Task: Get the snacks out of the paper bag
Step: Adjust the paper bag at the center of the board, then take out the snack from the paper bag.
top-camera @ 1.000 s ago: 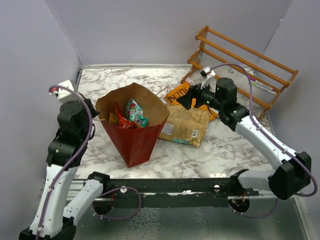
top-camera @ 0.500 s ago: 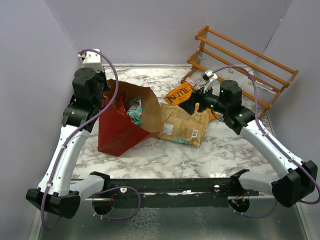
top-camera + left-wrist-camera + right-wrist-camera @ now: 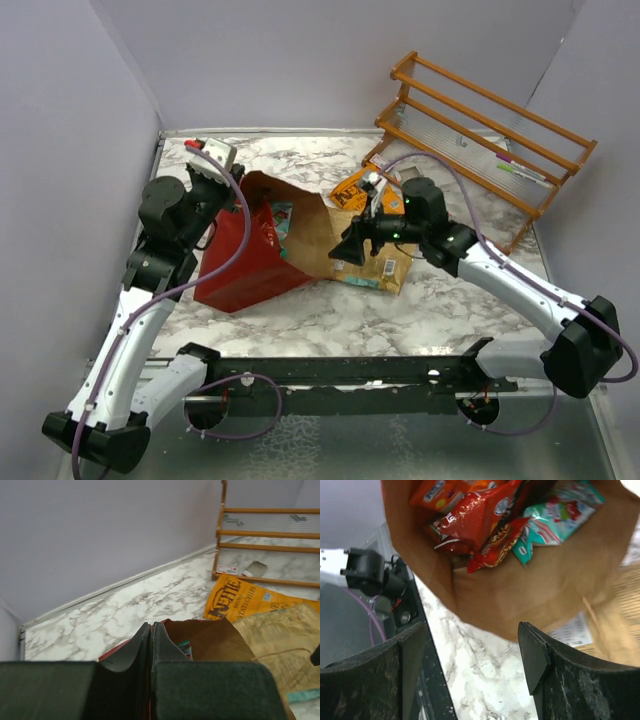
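Left gripper: the matte black fingers are pressed together, with the thin rim of the bag pinched between them. A sliver of red paper is seen in the seam. The bag is held tipped over on the table, its base toward the left arm and its mouth turned toward the right arm. Its outside is dark red and smooth, its inside plain brown kraft, creased.

Right gripper: the jaws are spread wide and nothing is held. It is placed just at the bag's mouth, with the kraft lip seen between the jaws.

Crinkly glossy packets are seen inside the mouth, piled on one another: red packs, a teal pack beside them and an orange pack above. Whether the gripper touches the paper cannot be told.

A flat orange Kettle bag and a wrinkled tan bag are seen out on the white-grey marble table, beside the bag's mouth and overlapping. A slatted wooden rack is placed behind them at the far right.
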`<state>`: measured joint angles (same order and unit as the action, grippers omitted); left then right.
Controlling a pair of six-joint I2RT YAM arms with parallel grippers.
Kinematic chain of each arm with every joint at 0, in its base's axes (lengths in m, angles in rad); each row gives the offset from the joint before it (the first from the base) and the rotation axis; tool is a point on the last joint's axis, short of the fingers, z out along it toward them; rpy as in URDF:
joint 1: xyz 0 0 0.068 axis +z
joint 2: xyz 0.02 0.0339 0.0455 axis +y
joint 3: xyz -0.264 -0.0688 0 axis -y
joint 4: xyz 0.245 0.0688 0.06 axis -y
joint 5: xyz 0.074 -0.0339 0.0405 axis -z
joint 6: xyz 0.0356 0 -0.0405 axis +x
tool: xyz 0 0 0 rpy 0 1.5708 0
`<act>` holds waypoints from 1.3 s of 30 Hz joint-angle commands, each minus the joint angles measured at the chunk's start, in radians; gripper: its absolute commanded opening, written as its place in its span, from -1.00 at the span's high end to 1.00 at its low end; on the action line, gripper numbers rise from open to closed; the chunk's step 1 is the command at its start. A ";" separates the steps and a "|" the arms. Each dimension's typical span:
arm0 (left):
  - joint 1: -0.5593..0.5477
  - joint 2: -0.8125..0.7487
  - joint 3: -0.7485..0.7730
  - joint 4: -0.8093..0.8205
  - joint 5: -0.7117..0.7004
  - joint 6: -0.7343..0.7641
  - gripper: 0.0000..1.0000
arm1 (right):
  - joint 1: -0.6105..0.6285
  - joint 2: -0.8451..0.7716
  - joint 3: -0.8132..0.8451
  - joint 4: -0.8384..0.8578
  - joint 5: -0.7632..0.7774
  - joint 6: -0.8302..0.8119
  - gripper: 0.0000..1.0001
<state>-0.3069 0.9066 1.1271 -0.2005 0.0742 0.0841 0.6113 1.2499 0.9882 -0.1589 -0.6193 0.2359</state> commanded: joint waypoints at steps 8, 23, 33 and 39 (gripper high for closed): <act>-0.016 -0.127 -0.148 0.242 0.377 -0.253 1.00 | 0.249 0.169 0.018 0.079 0.100 0.074 -0.20; -0.016 -0.216 -0.268 0.306 0.357 -0.314 1.00 | 0.357 0.052 -0.208 0.271 0.563 0.538 -0.45; -0.015 -0.237 -0.329 0.408 0.345 -0.354 1.00 | 0.362 0.278 -0.168 0.427 0.436 0.783 -0.69; -0.015 -0.263 -0.392 0.447 0.283 -0.355 1.00 | 0.414 0.345 -0.153 0.462 0.446 0.810 -0.34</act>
<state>-0.3199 0.6762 0.7593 0.1390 0.4164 -0.2584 0.9886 1.5745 0.8009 0.2417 -0.1635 0.9894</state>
